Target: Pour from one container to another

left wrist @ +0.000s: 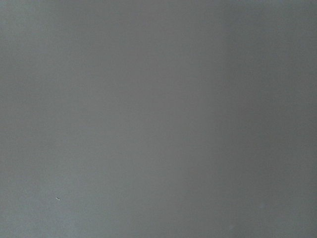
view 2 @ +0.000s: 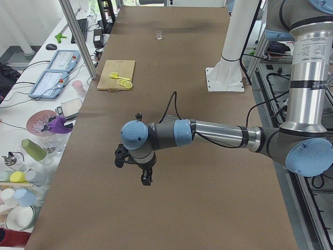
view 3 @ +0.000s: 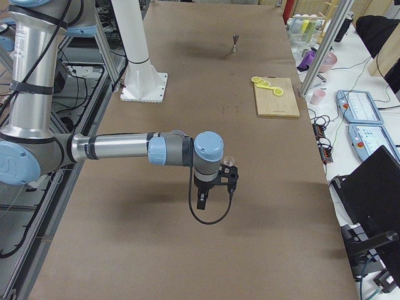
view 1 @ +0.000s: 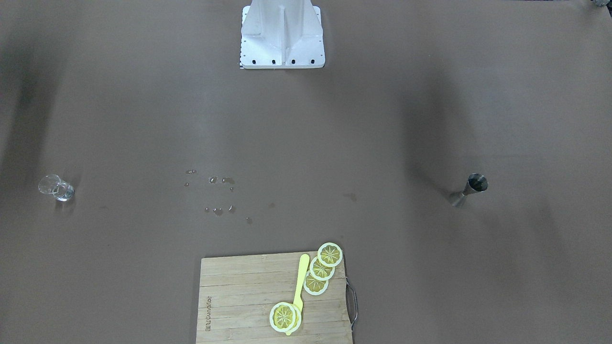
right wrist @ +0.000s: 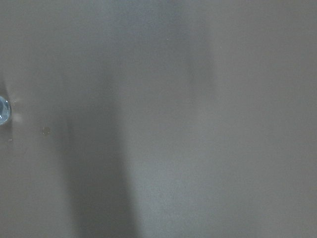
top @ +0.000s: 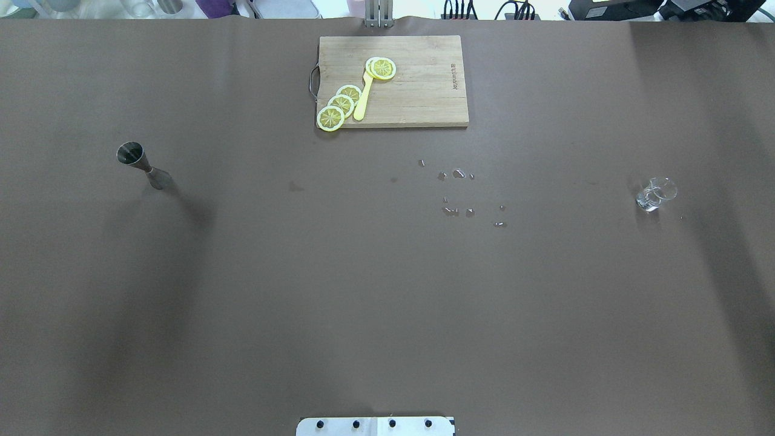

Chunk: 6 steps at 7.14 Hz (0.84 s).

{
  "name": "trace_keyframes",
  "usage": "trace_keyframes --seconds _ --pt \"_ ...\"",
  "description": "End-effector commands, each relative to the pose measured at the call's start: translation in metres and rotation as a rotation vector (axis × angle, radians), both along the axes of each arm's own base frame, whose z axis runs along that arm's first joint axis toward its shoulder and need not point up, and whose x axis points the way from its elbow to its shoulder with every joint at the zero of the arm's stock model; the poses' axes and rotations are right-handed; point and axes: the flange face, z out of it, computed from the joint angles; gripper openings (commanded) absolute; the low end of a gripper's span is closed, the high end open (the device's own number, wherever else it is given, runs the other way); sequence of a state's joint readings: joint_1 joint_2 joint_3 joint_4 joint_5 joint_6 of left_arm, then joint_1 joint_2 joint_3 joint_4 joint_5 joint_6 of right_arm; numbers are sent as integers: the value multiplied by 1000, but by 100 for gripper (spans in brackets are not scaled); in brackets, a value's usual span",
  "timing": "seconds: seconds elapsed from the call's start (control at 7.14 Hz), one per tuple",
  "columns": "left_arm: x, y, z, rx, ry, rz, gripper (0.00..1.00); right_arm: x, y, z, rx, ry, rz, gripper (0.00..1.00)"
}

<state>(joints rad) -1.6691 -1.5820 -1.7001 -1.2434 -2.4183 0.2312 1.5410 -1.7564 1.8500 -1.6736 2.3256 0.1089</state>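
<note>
A steel jigger (top: 139, 164) stands upright on the brown table at the robot's left, also seen at the right in the front view (view 1: 471, 189). A small clear glass (top: 656, 194) stands at the robot's right, at the left in the front view (view 1: 56, 187), and its rim shows at the right wrist view's left edge (right wrist: 2, 110). Both grippers show only in the side views. The left gripper (view 2: 146, 180) hangs above the table near the jigger. Close to the glass, the right gripper (view 3: 201, 202) also hangs above the table. Both are wide open.
A wooden cutting board (top: 424, 97) lies at the far middle edge with lemon slices (top: 340, 104) and a yellow utensil (top: 363, 100) on it. Water drops (top: 458, 174) dot the table between board and glass. The robot's white base (view 1: 282, 36) stands at the near edge.
</note>
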Motion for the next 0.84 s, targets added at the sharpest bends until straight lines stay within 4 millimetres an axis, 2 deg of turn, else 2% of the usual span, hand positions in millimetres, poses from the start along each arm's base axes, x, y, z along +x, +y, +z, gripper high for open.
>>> trace_keyframes --seconds 0.0,0.28,0.7 --pt "-5 -6 -7 21 -1 -8 98 0 0 0 0 -1 1 100" --pt "-5 -9 -7 78 -9 -11 98 0 0 0 0 -1 1 100" --pt "-5 -8 -8 77 -3 -14 98 0 0 0 0 -1 1 100"
